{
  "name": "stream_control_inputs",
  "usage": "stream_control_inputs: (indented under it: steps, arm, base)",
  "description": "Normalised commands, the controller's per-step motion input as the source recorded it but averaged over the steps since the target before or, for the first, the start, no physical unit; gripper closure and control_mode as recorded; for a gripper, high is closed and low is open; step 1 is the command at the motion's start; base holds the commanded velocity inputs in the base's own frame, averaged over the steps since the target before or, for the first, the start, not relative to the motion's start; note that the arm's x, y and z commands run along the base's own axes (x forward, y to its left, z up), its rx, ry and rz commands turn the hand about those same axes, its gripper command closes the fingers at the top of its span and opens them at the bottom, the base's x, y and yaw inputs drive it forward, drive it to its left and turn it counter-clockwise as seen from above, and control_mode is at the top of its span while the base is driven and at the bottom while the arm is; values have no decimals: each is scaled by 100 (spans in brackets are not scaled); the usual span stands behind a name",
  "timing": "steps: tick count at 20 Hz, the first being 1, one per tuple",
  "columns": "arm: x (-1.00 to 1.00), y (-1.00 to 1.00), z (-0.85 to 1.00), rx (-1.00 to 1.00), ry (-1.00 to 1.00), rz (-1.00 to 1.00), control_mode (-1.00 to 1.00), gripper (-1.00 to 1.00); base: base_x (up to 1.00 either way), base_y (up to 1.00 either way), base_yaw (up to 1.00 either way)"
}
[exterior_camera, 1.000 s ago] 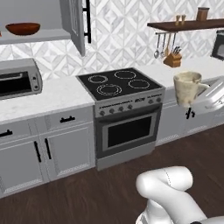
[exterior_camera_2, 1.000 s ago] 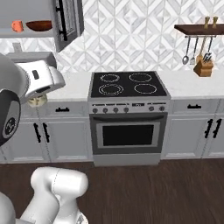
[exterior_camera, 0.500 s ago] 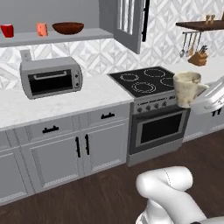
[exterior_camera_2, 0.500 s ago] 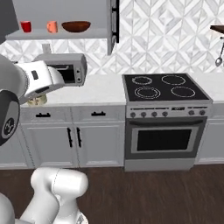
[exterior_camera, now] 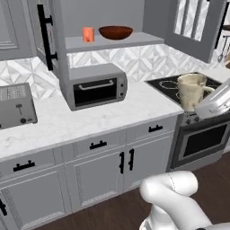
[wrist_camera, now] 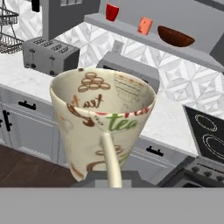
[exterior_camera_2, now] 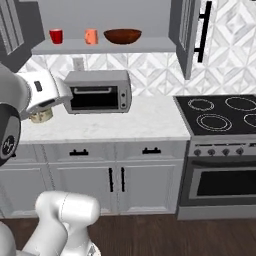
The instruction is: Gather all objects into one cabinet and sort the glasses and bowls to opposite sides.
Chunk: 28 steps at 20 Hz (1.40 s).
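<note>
The pincer [wrist_camera: 107, 175] is gripping the mug [wrist_camera: 103, 124] by its handle and holding it upright in the air in front of the surface [exterior_camera_2: 145, 122], well short of the cabinet. On the shelf [exterior_camera_2: 150, 45], the red cup [exterior_camera_2: 56, 36] is sitting toward the left end, the orange cup [exterior_camera_2: 91, 36] near the middle, and the bowl [exterior_camera_2: 122, 35] just to its right, with the door [exterior_camera_2: 189, 35] standing open. By this reading, three objects are already gathered; the mug is awaiting placement beside the cups, and the bowl probably needs clearer separation.

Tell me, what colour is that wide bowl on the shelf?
Dark reddish-brown bowl, clearest in the right base view.
</note>
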Motion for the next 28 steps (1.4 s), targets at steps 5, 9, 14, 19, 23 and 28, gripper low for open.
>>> stream_control_inputs:
  steps: [5, 9, 14, 19, 23, 28]
  arm:
    - [0, 0, 0, 0, 0, 0, 100, 100]
    - [0, 0, 0, 0, 0, 0, 100, 100]
    - [0, 0, 0, 0, 0, 0, 100, 100]
    - [0, 0, 0, 0, 0, 0, 100, 100]
    - [0, 0, 0, 0, 0, 0, 100, 100]
    - [0, 0, 0, 0, 0, 0, 100, 100]
  base:
    - [100, 41, -1]
    - [100, -8, 0]
    - [100, 70, 0]
    - [100, 23, 0]
    - [75, -23, 3]
    - [19, -49, 13]
